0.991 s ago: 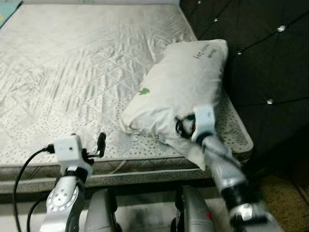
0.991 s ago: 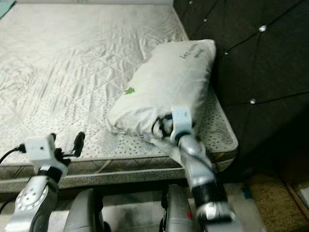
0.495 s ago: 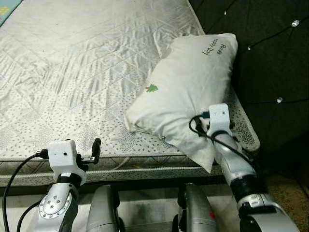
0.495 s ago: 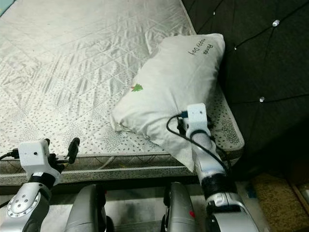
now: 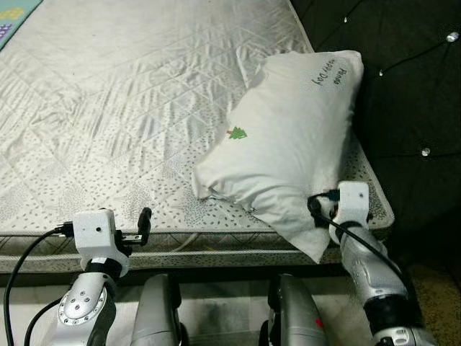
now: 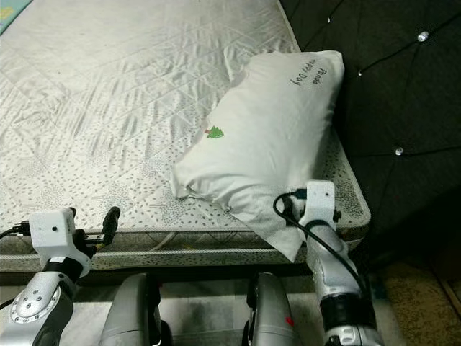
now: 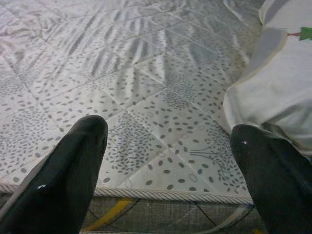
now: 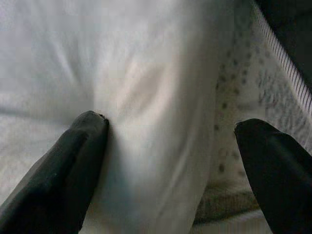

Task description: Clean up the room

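A white pillow [image 5: 288,144] with a small green tree print lies on the right side of the mattress [image 5: 130,108], its far end against the black headboard. My right gripper [image 8: 170,161] is open at the pillow's near corner, by the bed's front right corner. One finger [image 8: 73,165] presses into the pillow fabric [image 8: 146,87], and the other hangs over the mattress edge. My left gripper [image 7: 168,165] is open and holds nothing. It hovers at the mattress's front edge, left of the pillow [image 7: 278,92].
A black tufted headboard [image 5: 410,86] walls off the right side. The quilted mattress stretches wide to the left of the pillow. A teal mat [image 5: 14,11] shows at the far left corner. My silver legs [image 5: 158,310] stand against the bed's front.
The camera has shifted. My right gripper has moved down along the pillow's near end toward the bed's front right corner. The left arm has barely moved.
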`<state>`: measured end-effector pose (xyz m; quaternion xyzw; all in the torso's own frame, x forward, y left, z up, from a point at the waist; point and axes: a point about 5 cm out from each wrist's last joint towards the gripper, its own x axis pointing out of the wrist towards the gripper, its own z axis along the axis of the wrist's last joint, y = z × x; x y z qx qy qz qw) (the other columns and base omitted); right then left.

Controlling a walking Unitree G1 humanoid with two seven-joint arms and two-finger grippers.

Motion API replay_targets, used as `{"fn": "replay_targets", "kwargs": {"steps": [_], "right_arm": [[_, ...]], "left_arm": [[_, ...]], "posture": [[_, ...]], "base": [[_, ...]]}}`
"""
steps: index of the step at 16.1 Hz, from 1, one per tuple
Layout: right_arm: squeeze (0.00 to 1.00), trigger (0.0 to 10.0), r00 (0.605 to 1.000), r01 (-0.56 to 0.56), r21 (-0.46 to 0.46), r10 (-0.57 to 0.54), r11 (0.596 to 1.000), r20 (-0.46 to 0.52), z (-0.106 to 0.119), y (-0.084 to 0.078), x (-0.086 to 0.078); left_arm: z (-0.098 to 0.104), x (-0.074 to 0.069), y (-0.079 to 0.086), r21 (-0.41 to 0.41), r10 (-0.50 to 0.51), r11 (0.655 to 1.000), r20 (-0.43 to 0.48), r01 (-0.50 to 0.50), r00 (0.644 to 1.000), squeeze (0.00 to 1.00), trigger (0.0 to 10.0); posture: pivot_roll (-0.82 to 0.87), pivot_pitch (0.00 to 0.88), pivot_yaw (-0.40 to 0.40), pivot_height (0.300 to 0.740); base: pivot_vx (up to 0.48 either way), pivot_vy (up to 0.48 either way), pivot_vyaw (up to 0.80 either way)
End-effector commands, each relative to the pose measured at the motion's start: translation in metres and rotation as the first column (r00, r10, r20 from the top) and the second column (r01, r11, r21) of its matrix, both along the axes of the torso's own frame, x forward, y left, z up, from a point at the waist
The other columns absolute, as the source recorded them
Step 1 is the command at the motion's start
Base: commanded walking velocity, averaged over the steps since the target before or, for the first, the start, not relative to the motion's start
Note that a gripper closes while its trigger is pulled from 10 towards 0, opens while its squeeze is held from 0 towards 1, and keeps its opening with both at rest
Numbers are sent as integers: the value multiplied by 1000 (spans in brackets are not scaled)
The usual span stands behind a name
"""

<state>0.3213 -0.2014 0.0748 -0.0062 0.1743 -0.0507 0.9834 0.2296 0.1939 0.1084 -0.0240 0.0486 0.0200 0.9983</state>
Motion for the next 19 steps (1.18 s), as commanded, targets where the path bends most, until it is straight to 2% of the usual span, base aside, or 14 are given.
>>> {"fn": "replay_targets", "kwargs": {"steps": [1,3,4,8,11,19], "right_arm": [[0,10000,996,26,75,-19,997,-89,-15,7,-8],[0,10000,996,-23,112,33,993,-86,-11,24,-5],[0,0,991,-90,150,103,985,-84,-8,44,-4],[0,0,981,-156,194,174,969,-83,-7,71,-7],[0,0,978,-170,212,191,962,-85,-6,82,-8],[0,0,990,-130,244,139,961,-22,3,82,1]], "left_arm": [[1,1,-2,7,-16,1000,-7,16,1000,0,10000],[1,3,-3,5,-23,1000,-6,23,1000,0,10000],[2,4,-3,3,-22,1000,-5,22,1000,0,10000],[2,6,-4,0,-23,1000,-1,23,1000,0,10000],[3,9,-5,-3,-28,1000,5,28,1000,0,10000],[5,11,-6,-5,-29,1000,17,29,999,0,10000]], "posture": [[-29,195,-19,586],[-25,193,-20,586],[-22,191,-23,586],[-22,192,-24,586],[-26,186,-22,586],[-24,188,-22,586]], "base": [[0,0,0],[0,0,0],[0,0,0],[0,0,0],[0,0,0],[0,0,0]]}}
